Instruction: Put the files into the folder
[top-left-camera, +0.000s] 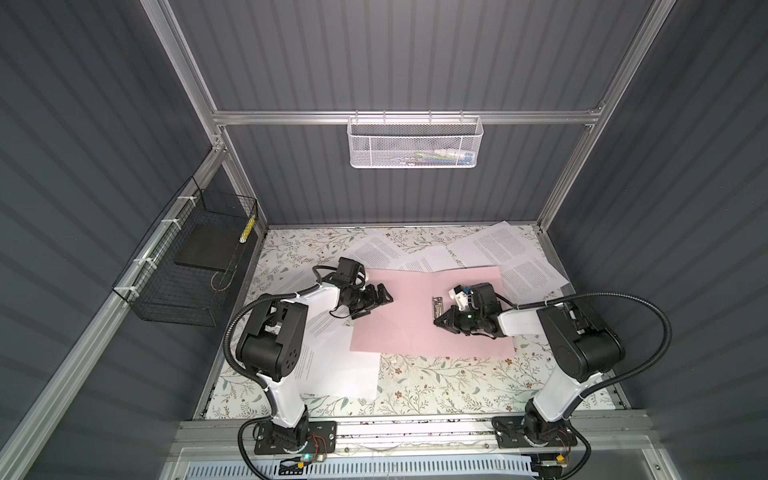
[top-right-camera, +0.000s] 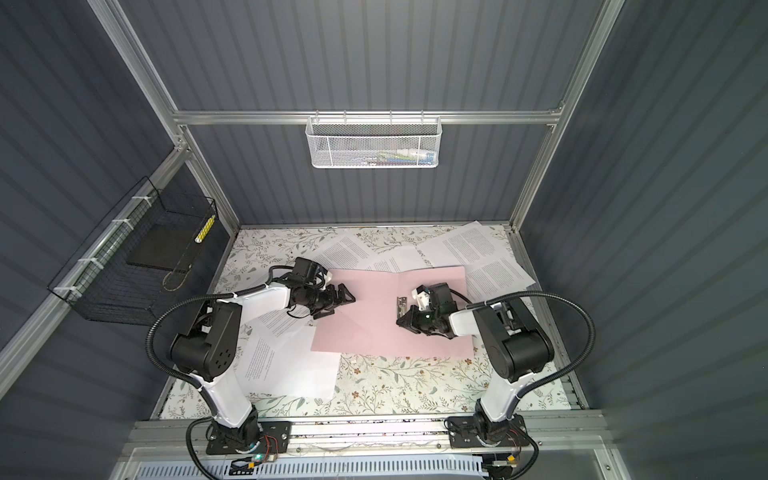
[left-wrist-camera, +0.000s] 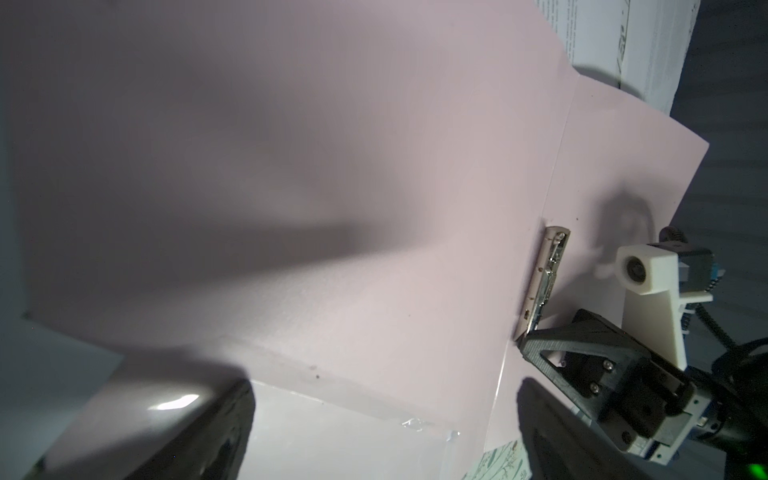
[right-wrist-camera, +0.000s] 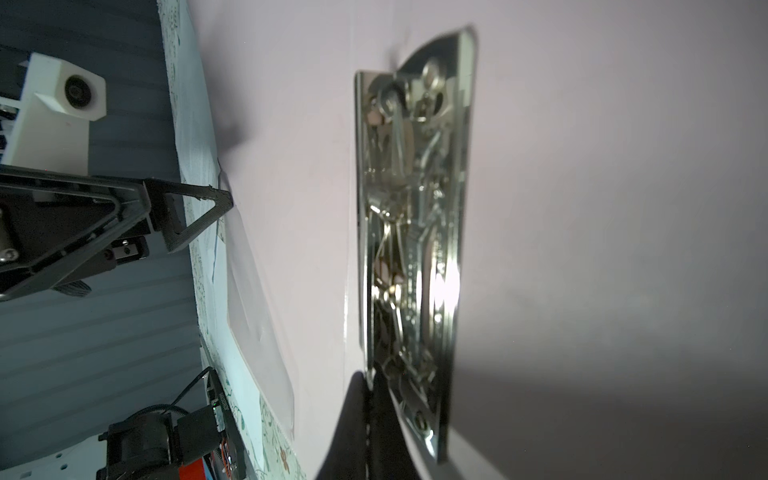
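The pale pink folder (top-left-camera: 415, 328) (top-right-camera: 374, 332) lies open flat mid-table, inner side up, with its metal clip (top-left-camera: 437, 306) (left-wrist-camera: 544, 278) (right-wrist-camera: 411, 232) beside the spine crease. My right gripper (top-left-camera: 438, 321) (top-right-camera: 401, 322) (right-wrist-camera: 370, 382) is shut, its tips against the clip's near end; I cannot tell whether metal is pinched between them. My left gripper (top-left-camera: 384, 296) (top-right-camera: 347, 296) (left-wrist-camera: 382, 415) is open over the folder's left edge and holds nothing. Several printed white files (top-left-camera: 374, 251) (top-left-camera: 498, 245) lie scattered behind the folder, and others (top-left-camera: 332, 374) lie at front left, partly under the folder and the left arm.
A black wire basket (top-left-camera: 187, 266) holding a flat black slab hangs on the left wall. A white mesh basket (top-left-camera: 415, 143) hangs on the back rail. Aluminium frame posts border the floral table (top-left-camera: 436, 390).
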